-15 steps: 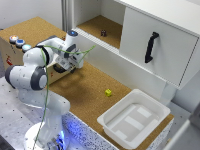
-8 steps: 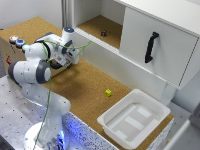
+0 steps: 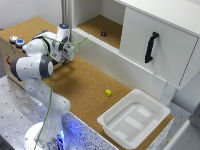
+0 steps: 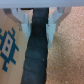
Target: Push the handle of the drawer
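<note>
My hand (image 3: 64, 56) is pressed in low against the front of the box (image 3: 11, 50), the cork-topped one carrying round coloured buttons (image 3: 16, 40) at the exterior view's left. The drawer (image 4: 11, 47) sits in that box's front face; in the wrist view its pale panel with a blue pattern lies right beside my fingers (image 4: 49, 27). The handle itself is in sight between my two fingers. My fingers are partly open (the dark handle fills the gap between them in the wrist view). Well away from the box, a small yellow block (image 3: 108, 92) lies on the cork surface (image 3: 85, 85), with a white tub (image 3: 134, 118) beyond it.
</note>
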